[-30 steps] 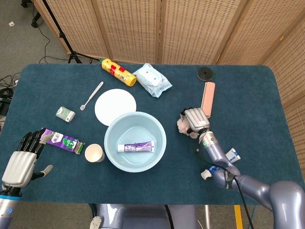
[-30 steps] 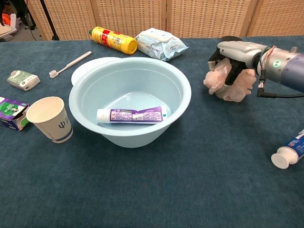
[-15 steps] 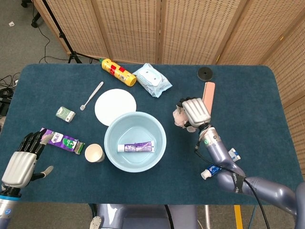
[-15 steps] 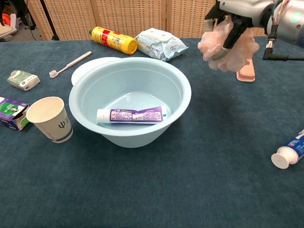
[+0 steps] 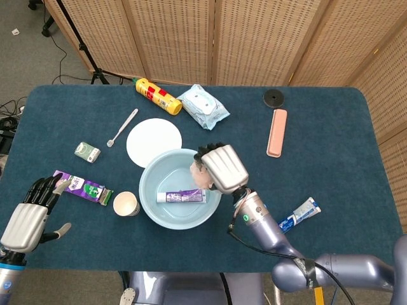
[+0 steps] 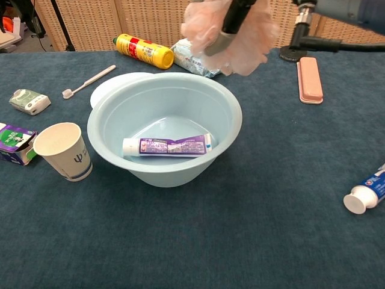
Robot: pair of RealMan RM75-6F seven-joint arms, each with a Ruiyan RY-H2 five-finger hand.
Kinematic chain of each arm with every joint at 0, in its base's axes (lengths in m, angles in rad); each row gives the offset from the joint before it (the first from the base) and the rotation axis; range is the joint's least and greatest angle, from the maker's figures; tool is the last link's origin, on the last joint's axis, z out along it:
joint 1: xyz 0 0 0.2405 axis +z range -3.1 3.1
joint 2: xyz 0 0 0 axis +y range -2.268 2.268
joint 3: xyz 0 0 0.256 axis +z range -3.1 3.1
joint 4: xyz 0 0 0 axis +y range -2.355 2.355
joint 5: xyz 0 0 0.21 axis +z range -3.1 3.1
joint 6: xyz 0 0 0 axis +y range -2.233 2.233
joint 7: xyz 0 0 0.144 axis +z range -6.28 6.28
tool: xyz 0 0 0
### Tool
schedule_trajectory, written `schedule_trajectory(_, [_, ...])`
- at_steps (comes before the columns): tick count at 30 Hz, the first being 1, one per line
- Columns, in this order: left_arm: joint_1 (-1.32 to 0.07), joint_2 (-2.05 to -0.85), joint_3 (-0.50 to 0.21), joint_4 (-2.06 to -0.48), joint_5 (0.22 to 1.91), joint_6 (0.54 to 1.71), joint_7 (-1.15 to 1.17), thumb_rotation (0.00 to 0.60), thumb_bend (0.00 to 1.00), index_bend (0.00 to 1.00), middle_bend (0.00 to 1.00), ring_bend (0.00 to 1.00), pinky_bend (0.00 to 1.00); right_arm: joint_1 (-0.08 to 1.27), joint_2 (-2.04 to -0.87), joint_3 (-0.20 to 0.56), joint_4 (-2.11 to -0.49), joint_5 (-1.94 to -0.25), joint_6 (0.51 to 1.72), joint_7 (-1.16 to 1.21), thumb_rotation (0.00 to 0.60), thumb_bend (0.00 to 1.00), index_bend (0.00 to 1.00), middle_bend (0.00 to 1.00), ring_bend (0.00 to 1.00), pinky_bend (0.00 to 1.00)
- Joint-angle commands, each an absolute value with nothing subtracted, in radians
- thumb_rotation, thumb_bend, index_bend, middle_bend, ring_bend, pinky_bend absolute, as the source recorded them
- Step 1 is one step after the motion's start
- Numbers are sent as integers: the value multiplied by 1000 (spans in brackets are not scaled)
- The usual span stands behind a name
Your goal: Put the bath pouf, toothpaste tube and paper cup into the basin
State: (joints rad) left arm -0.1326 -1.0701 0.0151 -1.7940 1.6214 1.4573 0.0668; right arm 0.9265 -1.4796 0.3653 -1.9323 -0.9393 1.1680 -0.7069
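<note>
The fluffy pale pink bath pouf hangs clutched in my right hand above the round light blue plastic basin, so I'd lower over its middle before spreading the fingers.

Right hand cropped above.

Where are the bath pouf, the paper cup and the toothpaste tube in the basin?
bath pouf [image 6: 252,42]: chest view, on its pink mesh right of the fingers.
paper cup [image 6: 67,158]: chest view, on its side wall.
toothpaste tube [image 5: 183,197]: head view, on the middle of its purple body.
</note>
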Motion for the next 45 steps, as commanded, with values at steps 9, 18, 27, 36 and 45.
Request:
schedule_trajectory(9, [-133,-1071,15,-1786,1616,1455,56,600,181,0,0,0,0,997,-1554,343,-1942,-854,1172,-764,600,49,492,212,206,388])
schedule_trajectory(18, [-137,-1079,15,-1789,1615,1445,77,600,182,0,0,0,0,970,-1494,309,-1937,-853,1168,-722,600,28,274,0,0,139])
schedule_trajectory(27, [-133,-1076,16,-1792,1620,1455,76,600,181,0,0,0,0,904,-1391,252,-1980,-847,1216,-725,600,30,274,0,0,130])
schedule_trajectory(36, [-131,-1078,21,-1798,1639,1462,90,600,182,0,0,0,0,786,-1288,173,-2118,-856,1299,-675,600,37,274,0,0,109])
schedule_trajectory(45, [-119,-1073,30,-1807,1669,1490,99,600,179,0,0,0,0,649,-1244,41,-2191,-1007,1368,-612,600,29,274,0,0,103])
